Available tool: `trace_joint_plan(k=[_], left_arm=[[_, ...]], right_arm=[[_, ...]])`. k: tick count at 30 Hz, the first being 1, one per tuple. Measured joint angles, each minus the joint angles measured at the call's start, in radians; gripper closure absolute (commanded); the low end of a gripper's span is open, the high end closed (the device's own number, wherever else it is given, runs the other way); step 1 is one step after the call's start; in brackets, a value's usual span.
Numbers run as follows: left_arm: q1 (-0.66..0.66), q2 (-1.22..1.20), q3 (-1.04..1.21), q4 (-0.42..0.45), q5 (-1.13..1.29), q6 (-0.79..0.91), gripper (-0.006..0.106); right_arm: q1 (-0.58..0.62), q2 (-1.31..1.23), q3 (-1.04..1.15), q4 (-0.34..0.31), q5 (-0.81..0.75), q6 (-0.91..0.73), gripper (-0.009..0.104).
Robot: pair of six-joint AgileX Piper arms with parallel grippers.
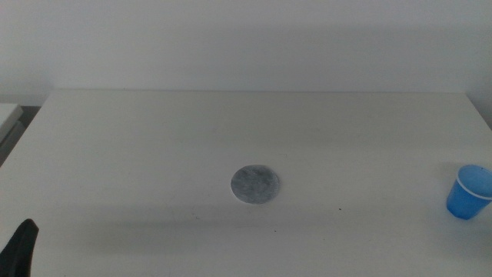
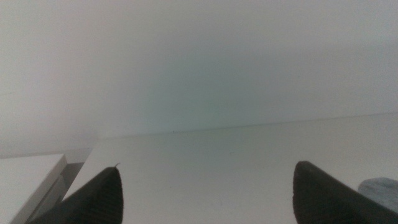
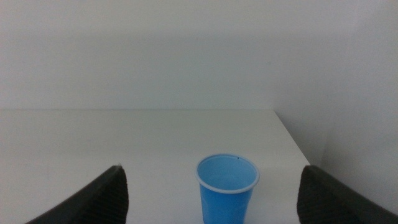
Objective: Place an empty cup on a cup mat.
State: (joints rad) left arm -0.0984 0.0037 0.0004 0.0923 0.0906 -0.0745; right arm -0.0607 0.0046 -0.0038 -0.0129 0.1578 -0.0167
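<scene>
The blue cup (image 1: pixel 469 191) stands upright and empty near the table's right edge. The grey round cup mat (image 1: pixel 255 184) lies flat at the table's middle, well to the left of the cup. In the right wrist view the cup (image 3: pixel 227 189) stands ahead of my right gripper (image 3: pixel 211 169), whose jaws are wide open and do not touch it. This gripper is out of the middle view. My left gripper (image 2: pixel 208 167) is open and empty at the table's front left corner (image 1: pixel 21 246). A sliver of the mat (image 2: pixel 380 185) shows past one of its jaws.
The white table (image 1: pixel 154 138) has a far edge against a pale wall. A lower white surface (image 1: pixel 8 115) stands off the table's left side. The cup is close to the table's right edge.
</scene>
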Motion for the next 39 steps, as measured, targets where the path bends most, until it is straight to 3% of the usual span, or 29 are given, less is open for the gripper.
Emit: trace_joint_plan(k=[8,16,31,39], left_arm=[[0.000,0.000,0.000,0.000,0.000,0.000,0.007],[0.000,0.000,0.000,0.000,0.000,0.000,0.007],[0.000,0.000,0.000,0.000,0.000,0.000,0.007],[0.000,0.000,0.000,0.000,0.000,0.000,0.007]], right_arm=[[0.000,0.000,-0.011,0.013,0.002,0.056,0.010],[0.000,0.082,-0.192,0.013,0.080,0.113,0.010],[0.000,0.747,-0.834,0.022,0.720,0.150,0.010],[0.000,0.865,-0.946,0.034,0.724,0.156,0.010]])
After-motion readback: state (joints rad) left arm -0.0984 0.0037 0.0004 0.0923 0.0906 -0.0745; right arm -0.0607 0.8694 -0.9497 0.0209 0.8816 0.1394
